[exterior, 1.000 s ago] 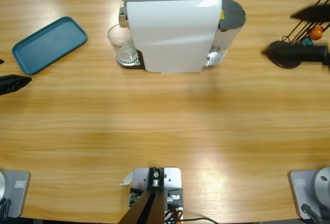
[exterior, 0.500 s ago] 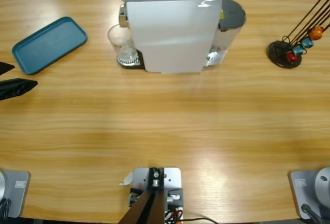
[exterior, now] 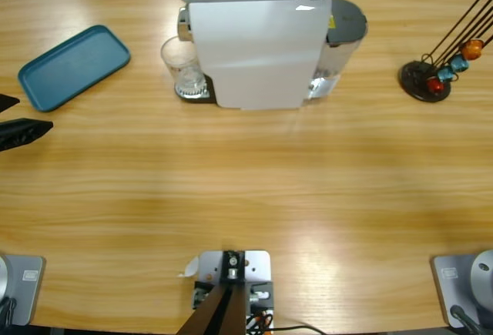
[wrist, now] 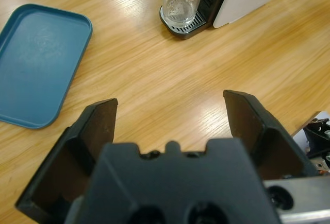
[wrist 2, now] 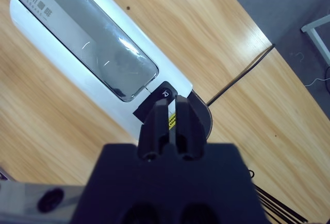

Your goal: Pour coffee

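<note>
White box-shaped coffee machine [exterior: 254, 42] sits at the far middle of the long wooden table [exterior: 246, 189], silver-grey lid strip along its top, black button at the right end of that strip.

Going left to right in the high view: black left gripper [exterior: 15, 123] pokes in at the left edge, low over bare wood, nothing between its jaws. Left wrist view shows the left gripper [wrist: 172, 113] with jaws spread wide and empty, pointing across the table toward the glass. Teal rounded rectangular plastic tray [exterior: 74, 67] lies far left, tilted diagonally, nothing on it, just beyond the left gripper and apart from it. Clear drinking glass [exterior: 181, 65] stands upright on the machine's black drip grate [exterior: 194, 92], touching the machine's left side under the spout; the glass looks empty, with a small red logo seen in the left wrist view [wrist: 183, 0]. Grey round water tank [exterior: 343, 31] sits at the machine's right rear. Black wire cup stand [exterior: 435, 73] far right, holding small red, blue and orange cups, well apart from the machine.

Right gripper [wrist 2: 171, 116] is out of the high view; its wrist view looks straight down on the machine top [wrist 2: 87, 44], jaws pressed together, hanging above the black button [wrist 2: 166, 94].
</note>
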You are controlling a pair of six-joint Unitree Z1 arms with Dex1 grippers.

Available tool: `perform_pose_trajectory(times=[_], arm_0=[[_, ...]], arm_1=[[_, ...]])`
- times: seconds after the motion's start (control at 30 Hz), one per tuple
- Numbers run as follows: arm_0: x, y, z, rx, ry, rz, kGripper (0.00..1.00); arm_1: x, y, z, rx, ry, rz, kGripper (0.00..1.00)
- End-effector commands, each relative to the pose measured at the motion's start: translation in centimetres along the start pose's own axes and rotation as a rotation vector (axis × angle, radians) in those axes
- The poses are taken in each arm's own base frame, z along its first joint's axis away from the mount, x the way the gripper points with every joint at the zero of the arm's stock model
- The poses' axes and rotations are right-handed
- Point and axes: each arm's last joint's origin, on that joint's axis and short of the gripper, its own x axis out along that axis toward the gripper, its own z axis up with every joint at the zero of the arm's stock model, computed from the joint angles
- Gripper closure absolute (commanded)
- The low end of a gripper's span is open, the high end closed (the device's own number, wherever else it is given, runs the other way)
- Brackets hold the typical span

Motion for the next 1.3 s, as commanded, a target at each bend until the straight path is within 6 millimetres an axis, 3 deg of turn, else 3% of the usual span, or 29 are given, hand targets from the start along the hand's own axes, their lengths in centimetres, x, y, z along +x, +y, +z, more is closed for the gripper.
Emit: perform_pose_trajectory(times=[0.03, 0.5, 1.3], arm_0=[[-0.1, 0.0, -1.1, 0.013, 0.0, -0.017, 0.119], [-0.1, 0.0, -1.2, 0.014, -0.009, -0.022, 0.019], [0.1, 0.0, -1.2, 0.016, -0.003, -0.024, 0.018]], arm_1=[[3.5, -0.2, -0.6, 0.015, 0.095, 0.026, 1.0], [4.9, 0.0, -0.7, 0.015, 0.123, 0.048, 1.0], [5.5, 0.1, -0.7, 0.004, 0.136, 0.045, 1.0]])
